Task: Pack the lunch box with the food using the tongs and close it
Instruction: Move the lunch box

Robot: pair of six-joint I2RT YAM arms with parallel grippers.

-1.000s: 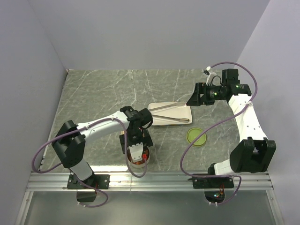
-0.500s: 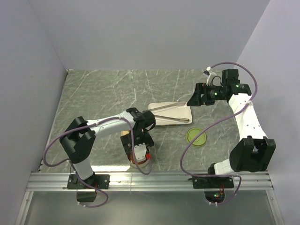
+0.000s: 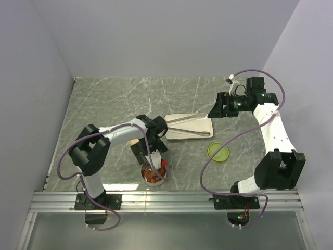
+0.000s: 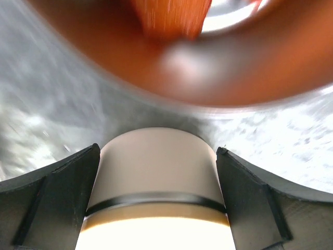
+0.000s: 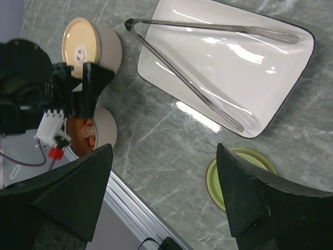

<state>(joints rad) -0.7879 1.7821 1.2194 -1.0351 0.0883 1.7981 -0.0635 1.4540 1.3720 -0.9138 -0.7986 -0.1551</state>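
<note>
A robot test lab, a marble-patterned table [image 3: 114, 104] enclosed by plain grey walls [image 3: 171, 36], aluminium rail [image 3: 166, 200] at 6 o'clock.

Left arm [image 3: 119, 133] and its gripper [image 3: 151, 152] block the food container [image 3: 154, 174] from 11 o'clock, while the tongs [image 5: 187, 62] on the white plate [image 5: 281, 78] have their joined end hidden from above by the left wrist.

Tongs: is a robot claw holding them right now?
No. The tongs lie across the white plate, with no claw touching them.
</note>
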